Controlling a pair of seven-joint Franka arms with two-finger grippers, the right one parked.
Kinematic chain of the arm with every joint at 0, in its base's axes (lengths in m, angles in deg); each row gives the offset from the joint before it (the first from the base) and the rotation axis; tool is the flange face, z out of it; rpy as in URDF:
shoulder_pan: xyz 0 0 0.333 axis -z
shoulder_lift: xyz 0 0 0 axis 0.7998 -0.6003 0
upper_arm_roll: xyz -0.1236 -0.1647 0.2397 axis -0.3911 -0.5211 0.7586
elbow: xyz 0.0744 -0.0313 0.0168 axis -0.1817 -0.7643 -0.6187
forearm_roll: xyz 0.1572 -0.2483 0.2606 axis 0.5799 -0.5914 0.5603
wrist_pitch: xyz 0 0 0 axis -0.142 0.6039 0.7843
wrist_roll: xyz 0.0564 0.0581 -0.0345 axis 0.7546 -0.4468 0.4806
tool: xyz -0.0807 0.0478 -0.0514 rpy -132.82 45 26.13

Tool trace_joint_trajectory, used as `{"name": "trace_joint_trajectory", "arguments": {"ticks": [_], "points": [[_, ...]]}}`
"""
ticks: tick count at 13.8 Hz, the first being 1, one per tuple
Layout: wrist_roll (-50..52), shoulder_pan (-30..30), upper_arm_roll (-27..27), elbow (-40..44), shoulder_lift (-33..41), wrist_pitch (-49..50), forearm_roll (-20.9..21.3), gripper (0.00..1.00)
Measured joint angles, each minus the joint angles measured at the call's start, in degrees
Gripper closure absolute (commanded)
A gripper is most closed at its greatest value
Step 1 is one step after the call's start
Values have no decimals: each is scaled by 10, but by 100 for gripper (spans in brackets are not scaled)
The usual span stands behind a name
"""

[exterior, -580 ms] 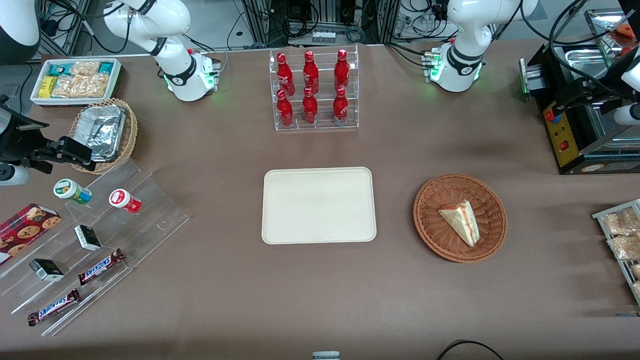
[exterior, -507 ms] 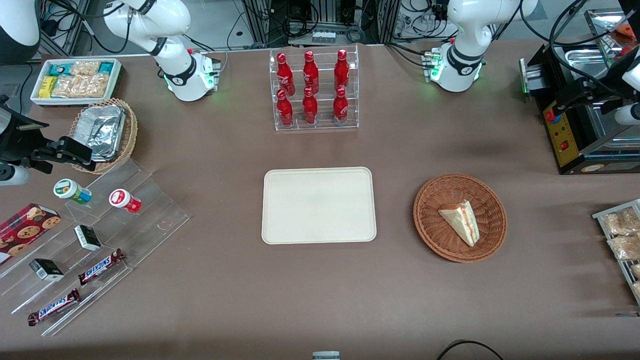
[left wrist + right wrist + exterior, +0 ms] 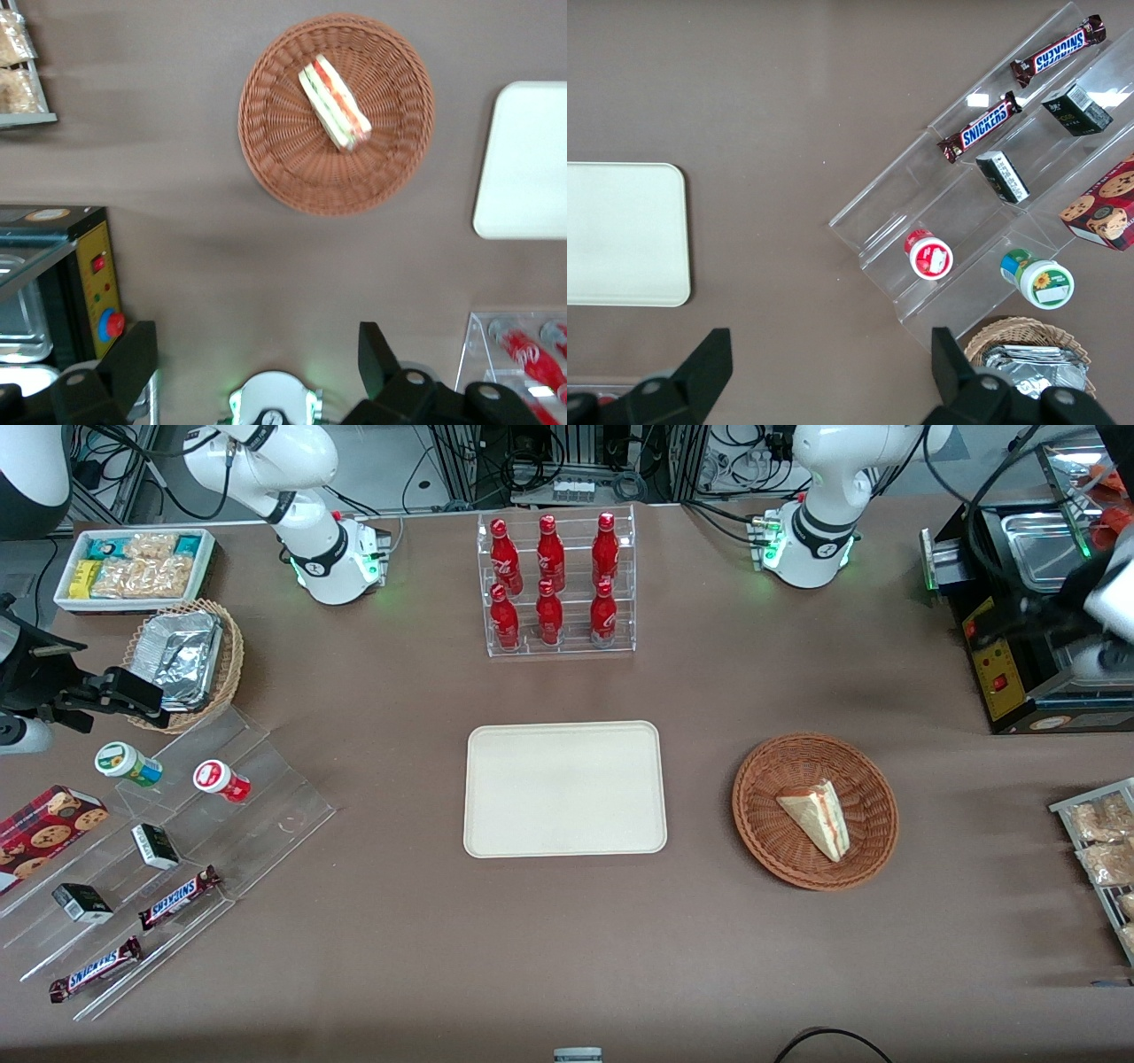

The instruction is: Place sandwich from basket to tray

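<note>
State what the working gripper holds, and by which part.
Nothing. The gripper is open, high above the table, and the sandwich lies untouched in the basket.

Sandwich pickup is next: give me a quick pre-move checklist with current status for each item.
1. Sandwich lying in the basket, nothing on top of it: ok.
2. Tray bare and ready to take it: ok.
3. Gripper open, fingers spread: ok.
4. Gripper over the sandwich: not ok; it hangs high above the table near the black machine, farther from the front camera than the basket.
5. Path between basket and tray free of objects: ok.
</note>
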Motion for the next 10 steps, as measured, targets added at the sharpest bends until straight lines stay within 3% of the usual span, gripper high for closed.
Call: {"name": "trace_joint_trajectory", "arguments": {"ticks": [7,10], "points": [[243,1,-8,-203,-44,-309,-1,0],[312,30,-14,-271,-48,-399,-1,0]]}}
